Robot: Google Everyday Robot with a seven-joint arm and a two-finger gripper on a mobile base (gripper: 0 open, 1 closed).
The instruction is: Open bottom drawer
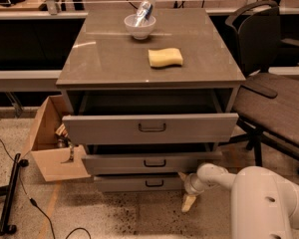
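1. The bottom drawer (124, 183) is the lowest of three in the grey cabinet (109, 63), just above the speckled floor (119, 215). Its flat grey front has a small dark handle (154, 183) at the centre.
2. This drawer sticks out less than the two drawers above it, so its front lies partly under the middle one.
3. The gripper (188, 202) is low on the near right, just beside the right end of the bottom drawer's front, and its pale tip points down to the floor. We cannot tell whether it touches the drawer, but it is spread wide.
4. The white arm (222, 176) comes to the gripper from the right, out of the big white robot body in the near right corner.
5. The middle drawer (114, 163) is pulled out a little, and the top drawer (99, 129) is pulled out the most.
6. On the cabinet's top we see a white bowl (139, 28) at the far side with a can (145, 10) standing tilted in it, and a yellow sponge (165, 57) nearer and to the right.
7. A cardboard box (52, 161), open, is on the floor at the left of the cabinet, and a black chair (256, 39) is at the right.
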